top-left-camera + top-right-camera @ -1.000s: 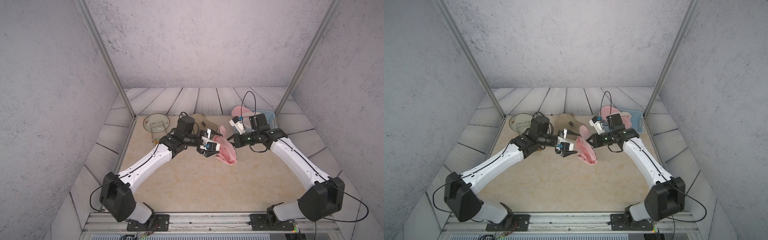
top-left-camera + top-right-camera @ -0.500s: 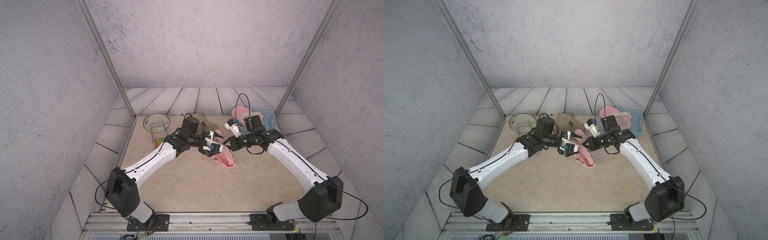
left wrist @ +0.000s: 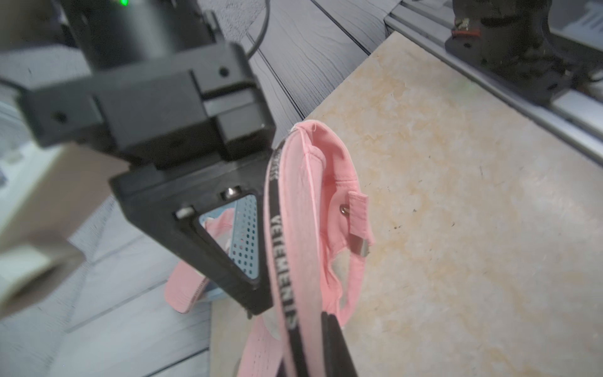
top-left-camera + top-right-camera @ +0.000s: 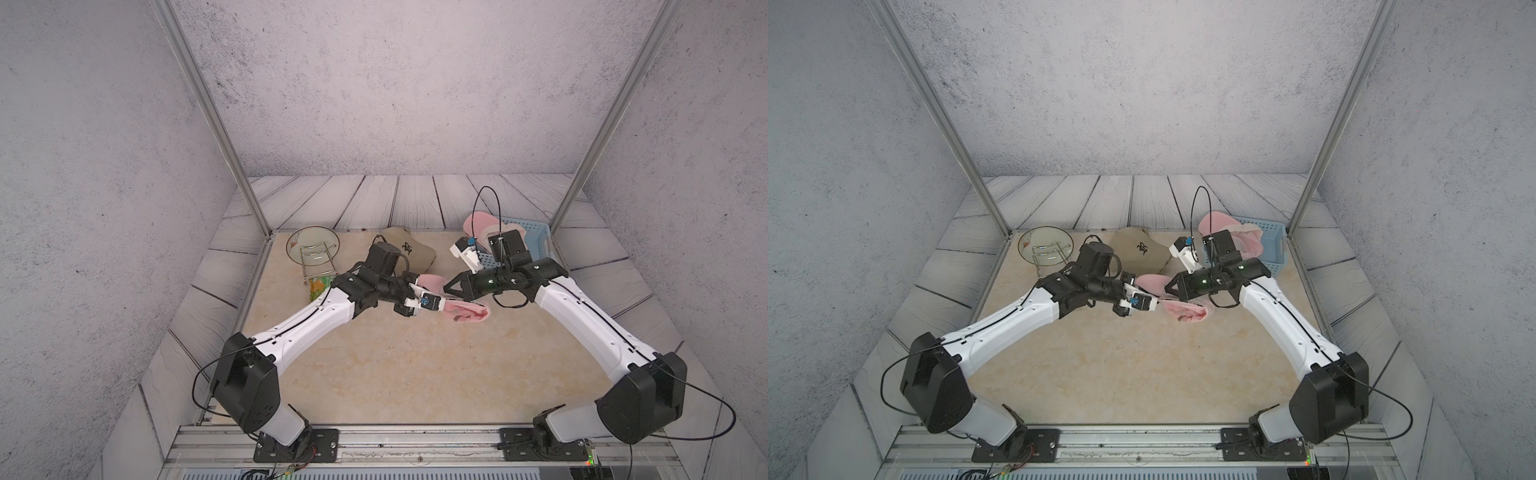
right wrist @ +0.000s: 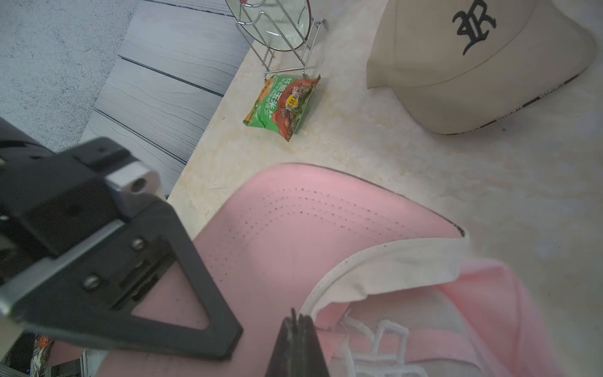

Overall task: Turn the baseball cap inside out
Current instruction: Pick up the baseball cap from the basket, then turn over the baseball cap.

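Observation:
The pink baseball cap (image 4: 469,313) hangs low over the middle of the beige tabletop, stretched between both grippers, with its pale lining up. My left gripper (image 4: 441,300) is shut on the cap's (image 3: 300,202) rim band with pale lettering; its fingers (image 3: 336,346) pinch the band. My right gripper (image 4: 449,286) meets the cap from the other side and is shut on the edge by the white sweatband (image 5: 385,261); its tips (image 5: 297,321) are pressed together. The brim (image 5: 293,222) points toward the left arm. In both top views the grippers nearly touch (image 4: 1165,293).
A beige cap (image 4: 405,249) with a black letter lies behind the grippers. A glass plate on a wire rack (image 4: 311,249) and a green snack packet (image 5: 280,104) sit at the back left. A blue basket (image 4: 530,237) at the back right holds another pink cap (image 4: 478,222).
My left gripper has moved in to the cap and shut on its rim band. The right arm has shifted left and the cap now hangs lower and flatter.

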